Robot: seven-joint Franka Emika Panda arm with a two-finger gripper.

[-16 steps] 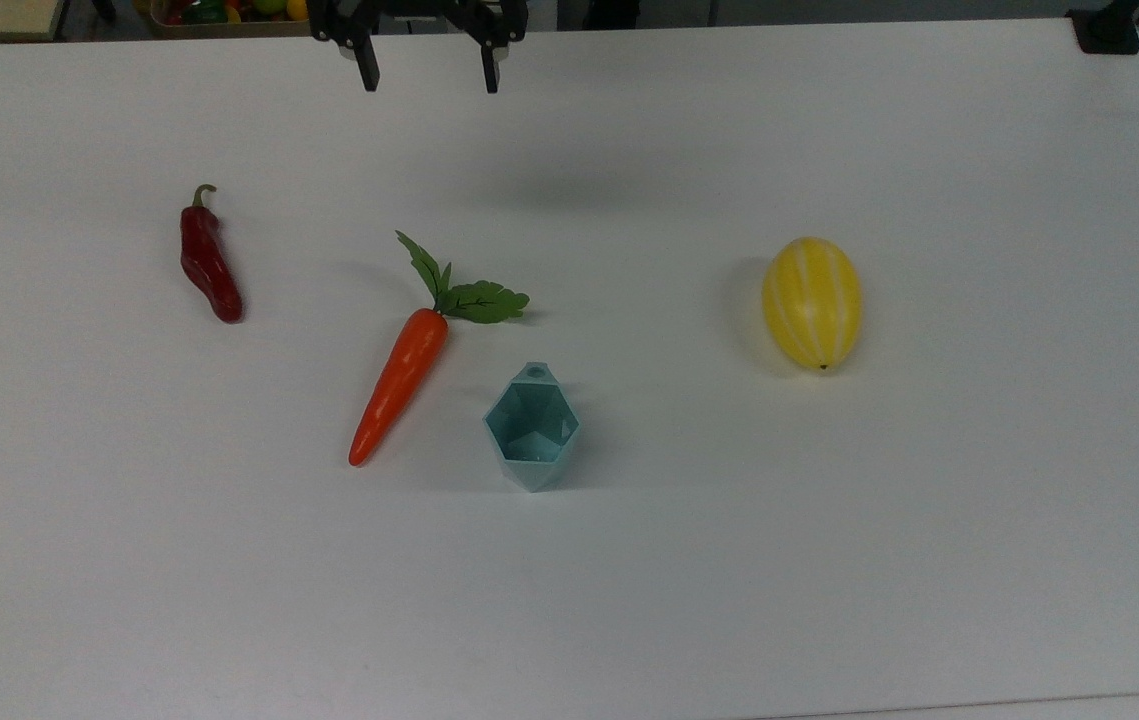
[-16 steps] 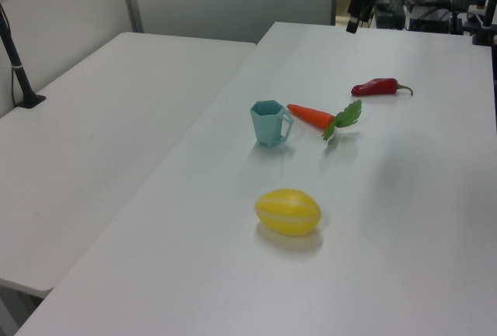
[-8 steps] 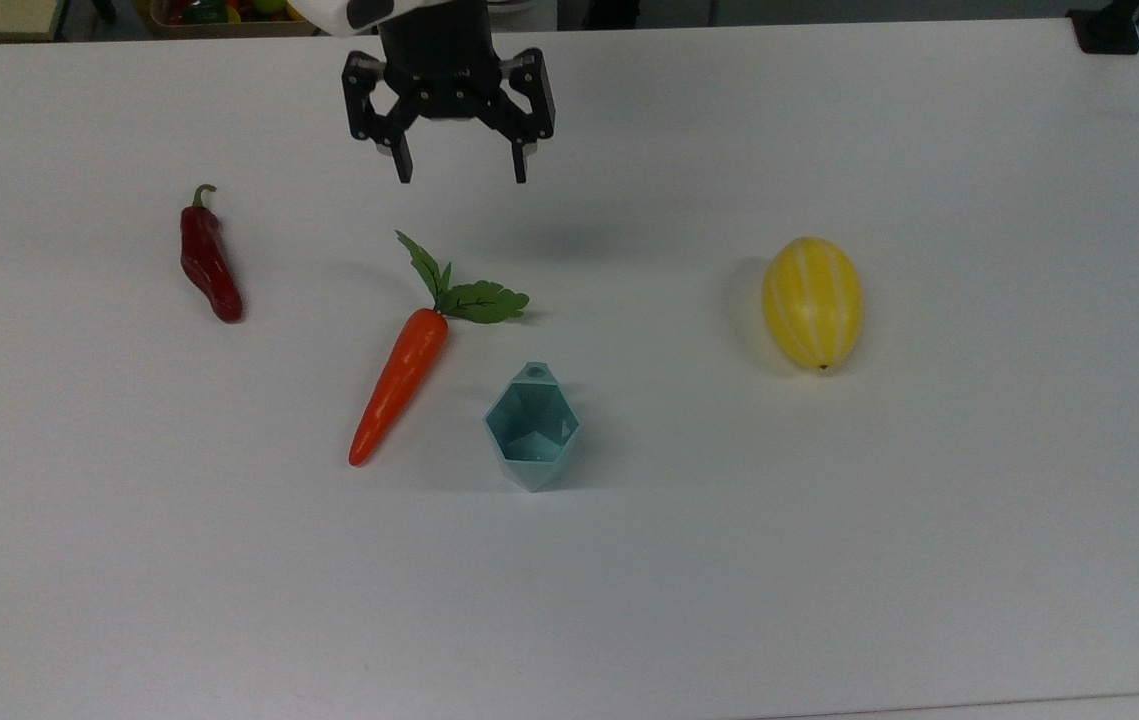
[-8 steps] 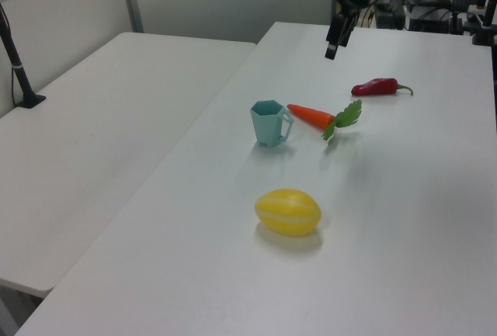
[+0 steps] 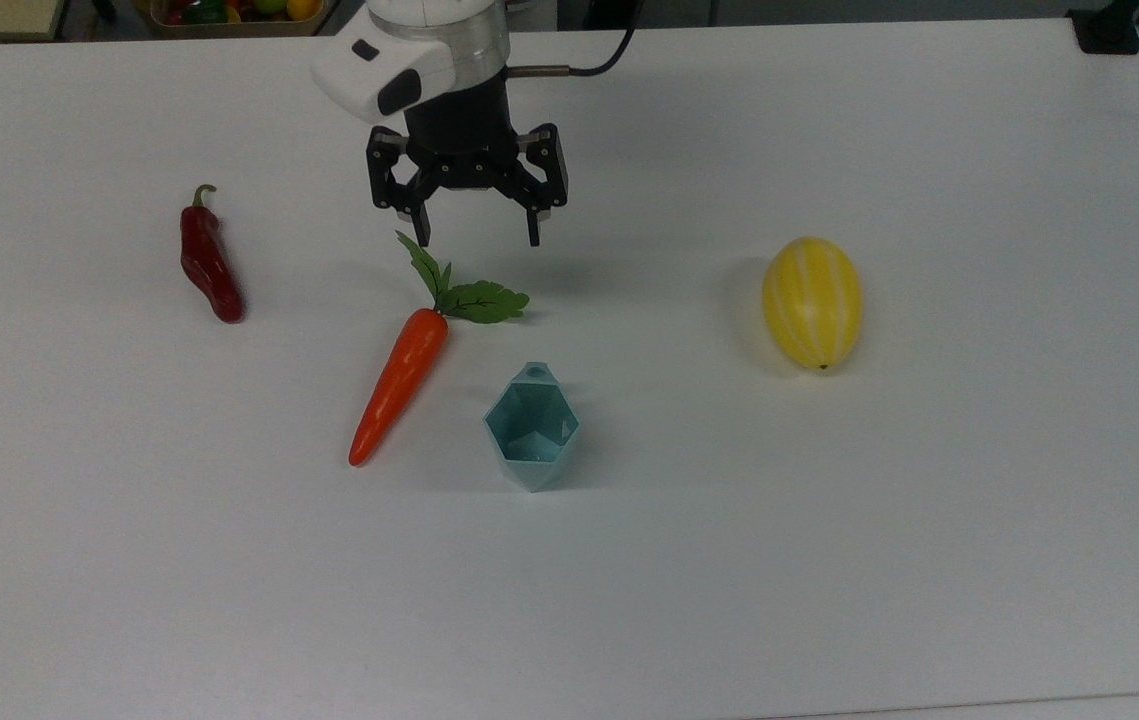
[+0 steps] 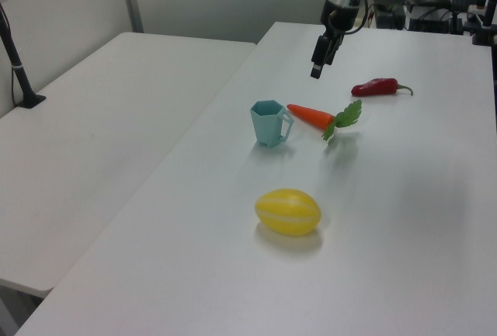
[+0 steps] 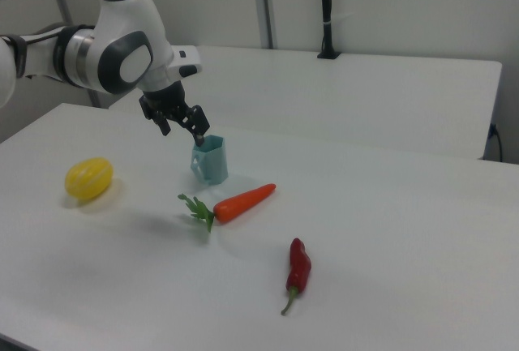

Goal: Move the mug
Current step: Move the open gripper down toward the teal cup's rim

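Claw (image 5: 478, 240) wide open, both black fingers spread and pointing down, nothing between them, hanging in the air above the white tabletop (image 5: 829, 540). In the top view it sits just above the carrot's green leaves (image 5: 459, 290), one fingertip (image 5: 423, 238) right by the tip of the uppermost leaf. In the left view the claw (image 6: 317, 71) floats up and to the right of the mug, clear of it. In the right view the claw (image 7: 183, 130) overlaps the mug's rim, but the other two views show a gap between them, so no contact.

And the mug (image 5: 531, 428): pale teal, faceted, standing upright with its mouth open to the ceiling, well below the claw in the top view and a touch to the top view's right of the claw's midline. Its little tab points up toward the claw in the top view. In the left view the mug (image 6: 269, 123) stands just left of the carrot's pointed end, handle side facing the carrot. In the right view the mug (image 7: 211, 159) stands behind the carrot.

Carrot (image 5: 401, 383) lies slanted just to the top view's left of the mug, near but apart. Red chili pepper (image 5: 208, 265) lies well off toward the top view's left. Yellow striped melon (image 5: 812, 301) rests well off toward the top view's right.
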